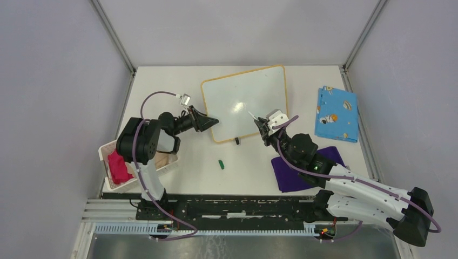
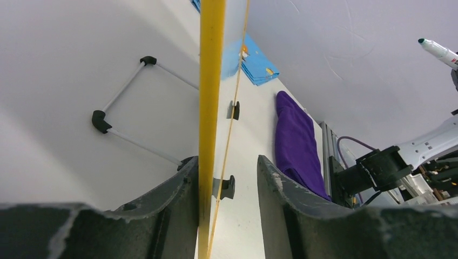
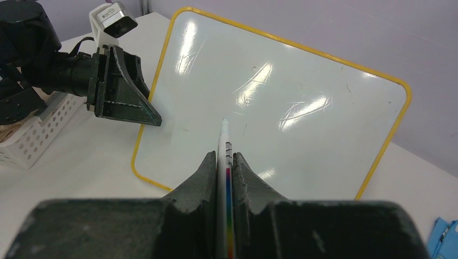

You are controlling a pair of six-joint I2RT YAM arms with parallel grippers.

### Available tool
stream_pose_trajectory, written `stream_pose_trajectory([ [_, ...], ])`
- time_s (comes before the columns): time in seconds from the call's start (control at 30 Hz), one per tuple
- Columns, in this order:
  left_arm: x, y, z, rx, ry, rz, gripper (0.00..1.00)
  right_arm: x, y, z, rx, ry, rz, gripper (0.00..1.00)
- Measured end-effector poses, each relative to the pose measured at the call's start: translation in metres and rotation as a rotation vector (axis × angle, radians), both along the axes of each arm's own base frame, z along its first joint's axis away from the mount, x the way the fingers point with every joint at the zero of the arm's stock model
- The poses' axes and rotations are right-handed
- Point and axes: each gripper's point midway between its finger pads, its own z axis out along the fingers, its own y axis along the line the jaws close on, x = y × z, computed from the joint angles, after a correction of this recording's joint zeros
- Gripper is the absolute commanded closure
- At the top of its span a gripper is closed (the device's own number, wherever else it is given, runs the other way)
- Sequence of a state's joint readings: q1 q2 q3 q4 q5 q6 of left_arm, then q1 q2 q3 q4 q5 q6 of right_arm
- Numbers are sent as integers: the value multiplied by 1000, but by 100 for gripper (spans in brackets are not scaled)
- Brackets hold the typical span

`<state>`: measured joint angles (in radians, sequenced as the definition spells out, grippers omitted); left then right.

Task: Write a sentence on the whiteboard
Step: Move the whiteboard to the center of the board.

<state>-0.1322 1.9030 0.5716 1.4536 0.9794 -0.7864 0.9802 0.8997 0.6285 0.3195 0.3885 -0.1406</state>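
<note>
The whiteboard [image 1: 246,100], glossy white with a yellow rim, stands propped up at the table's back middle; no sentence shows on its face [image 3: 281,97]. My left gripper [image 1: 215,122] straddles its left rim near the front corner. In the left wrist view the rim [image 2: 210,97] runs between the fingers of the left gripper [image 2: 227,159]; one finger [image 2: 183,183] touches it, the other stands apart. My right gripper [image 1: 264,125] is shut on a white marker [image 3: 224,145], whose uncapped tip [image 3: 224,123] points over the board's lower middle. That marker [image 2: 440,51] also appears in the left wrist view.
A green cap [image 1: 221,163] lies on the table in front of the board. A purple cloth [image 1: 302,170] lies under the right arm and a blue patterned cloth [image 1: 336,113] at the right. A white basket [image 1: 106,151] with a red cloth stands at the left.
</note>
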Motion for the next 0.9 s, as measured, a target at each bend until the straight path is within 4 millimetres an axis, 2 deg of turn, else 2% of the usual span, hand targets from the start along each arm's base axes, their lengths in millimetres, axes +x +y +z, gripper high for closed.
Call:
stream_pose_trajectory([
  [0.4, 0, -4, -16, -8, 58, -52, 77, 1, -2, -1, -2, 2, -10, 100],
  [0.6, 3, -6, -11, -8, 18, -80, 98, 1, -2, -1, -5, 4, -14, 100],
  [0.9, 6, -5, -11, -3, 5, -117, 98, 1, -3, -2, -13, 3, -15, 100],
])
